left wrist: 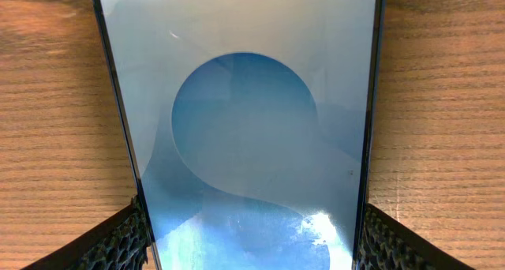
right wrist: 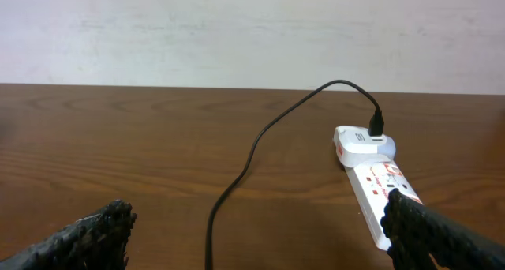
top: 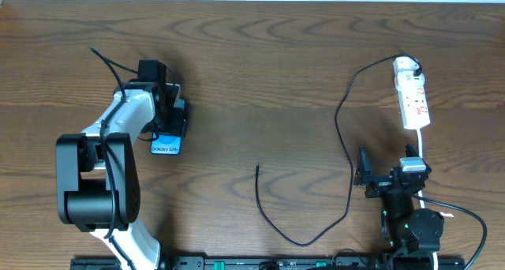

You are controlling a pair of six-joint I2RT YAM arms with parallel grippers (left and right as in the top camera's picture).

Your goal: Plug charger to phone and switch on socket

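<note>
The phone (top: 166,143) lies on the wooden table at the left, blue screen up, "Galaxy S25" text at its near end. It fills the left wrist view (left wrist: 245,128). My left gripper (top: 169,120) is over it, with its fingers (left wrist: 251,242) pressed against the phone's two long edges. The socket (top: 412,92) is a white power strip at the far right, also in the right wrist view (right wrist: 371,179). The charger (top: 341,128) is plugged into its far end and loops across the table to a free end (top: 257,168) in the middle. My right gripper (top: 387,173) is open and empty, just short of the socket (right wrist: 256,238).
The socket's white cord (top: 424,148) runs back past my right gripper. The charger cable (right wrist: 252,155) lies on the wood to the left of the right fingers. A pale wall stands beyond the table's far edge.
</note>
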